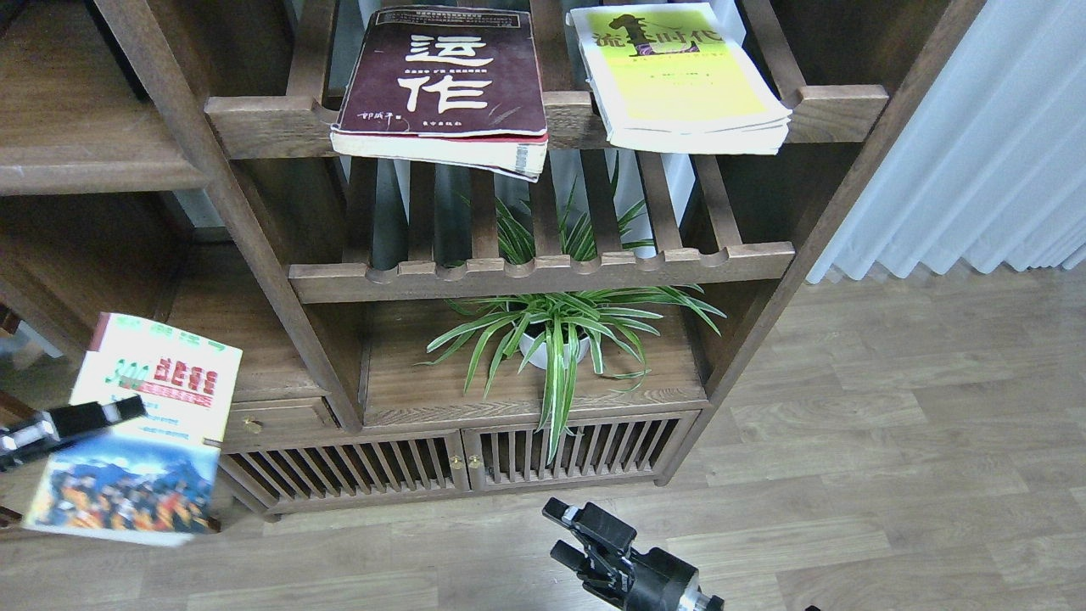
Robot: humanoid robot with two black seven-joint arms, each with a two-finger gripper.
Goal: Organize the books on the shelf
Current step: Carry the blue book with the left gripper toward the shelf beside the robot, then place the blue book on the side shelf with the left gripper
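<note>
The small white book [161,386] marked "300", with a colourful picture on its cover, hangs in the air at the far left, and my left gripper [127,412] is shut on its left edge. It is below and in front of the shelf [93,174], a solid dark-brown board at the upper left. On the top slatted rack lie the thick maroon book [445,81] and, to its right, the yellow-green book [679,76], both jutting over the front rail. Low in the middle, my right gripper [562,533] is open and holds nothing.
A potted spider plant [551,335] stands on the lower board under the slatted racks. Below it is a cabinet with slatted doors [458,462]. A white curtain [976,144] hangs at the right over the wooden floor [891,441].
</note>
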